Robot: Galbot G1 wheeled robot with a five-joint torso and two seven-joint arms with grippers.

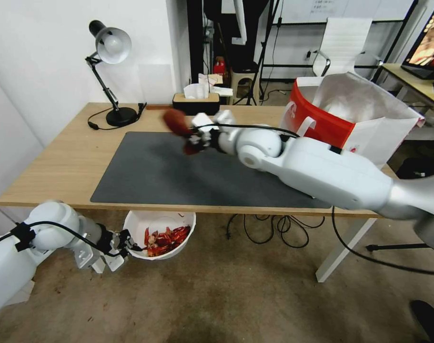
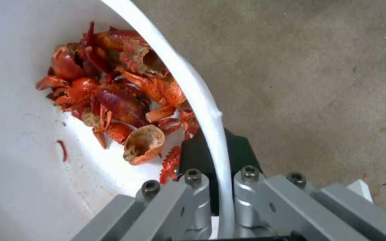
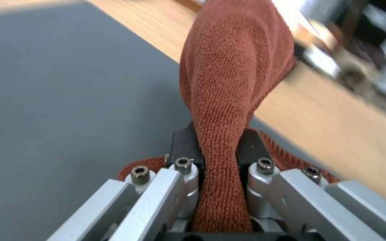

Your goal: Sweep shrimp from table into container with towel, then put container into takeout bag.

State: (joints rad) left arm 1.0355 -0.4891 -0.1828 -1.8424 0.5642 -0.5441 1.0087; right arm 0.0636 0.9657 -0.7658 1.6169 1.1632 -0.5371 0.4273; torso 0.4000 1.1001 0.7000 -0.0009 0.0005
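Wrist views: R end effector [image 3: 219, 157] clamps towel [image 3: 233, 73], L end effector [image 2: 217, 157] pinches container [image 2: 197, 90] rim

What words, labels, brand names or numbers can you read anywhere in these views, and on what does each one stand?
None can be read.
The takeout bag bears a small red logo on its white side and a white mark on its red side, both too small to read.
The monitor behind shows a picture, no legible text.

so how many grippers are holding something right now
2. The left gripper pinches the container rim below the table edge; the right gripper clamps the towel above the grey mat.
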